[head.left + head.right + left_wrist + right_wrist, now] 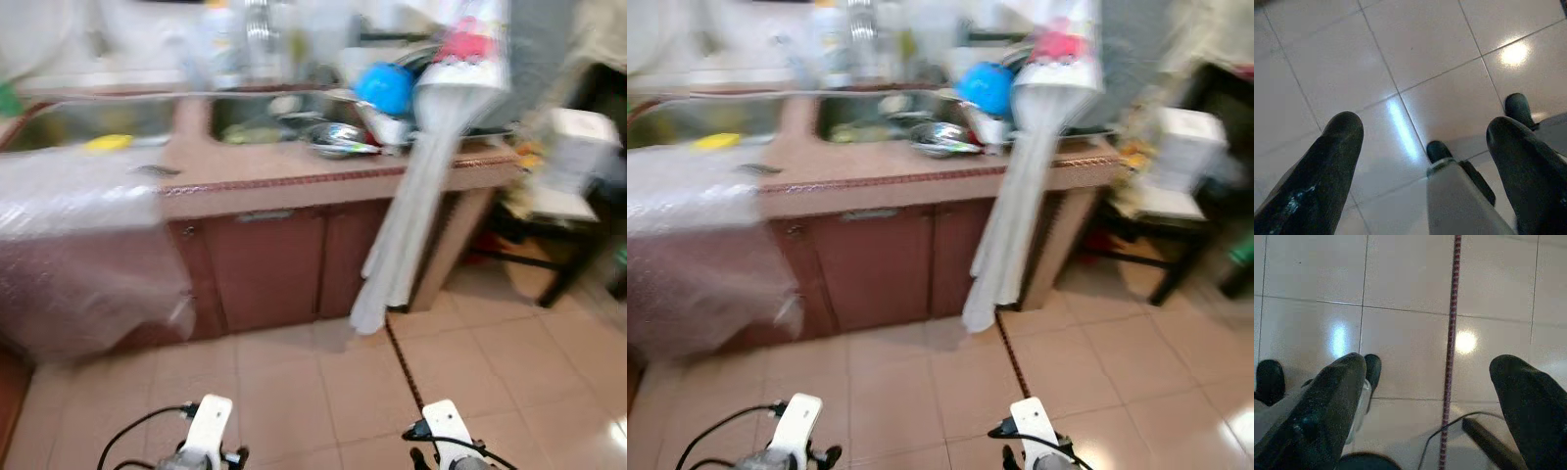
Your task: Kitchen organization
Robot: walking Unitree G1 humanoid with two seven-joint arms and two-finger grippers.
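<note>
**Blurred kitchen counter ahead, both arms hanging low over the tiles**

A reddish counter [323,174] is running across the far side of the scene, with brown cabinet doors [263,264] sitting beneath it. A sink [265,116] is lying in the counter, and a heap of dishes is crowding its right side: a shiny metal bowl [338,137] and a blue round thing [384,86] are sitting among them, though blur is hiding the details. A long white towel [411,196] is hanging from the right end of the counter down toward the floor. A sheet of bubble wrap [83,250] is draping over the left part of the counter and its front. A small yellow thing [108,143] is lying at the far left. A dark stool [573,162] is standing to the right.

The left gripper [1425,147] is hanging over the pale floor tiles [1420,44], its fingers spread wide and gripping nothing. The right gripper [1427,382] is likewise hanging wide apart and empty above the tiles, with a red patterned strip [1453,313] running between the tiles below it.
</note>
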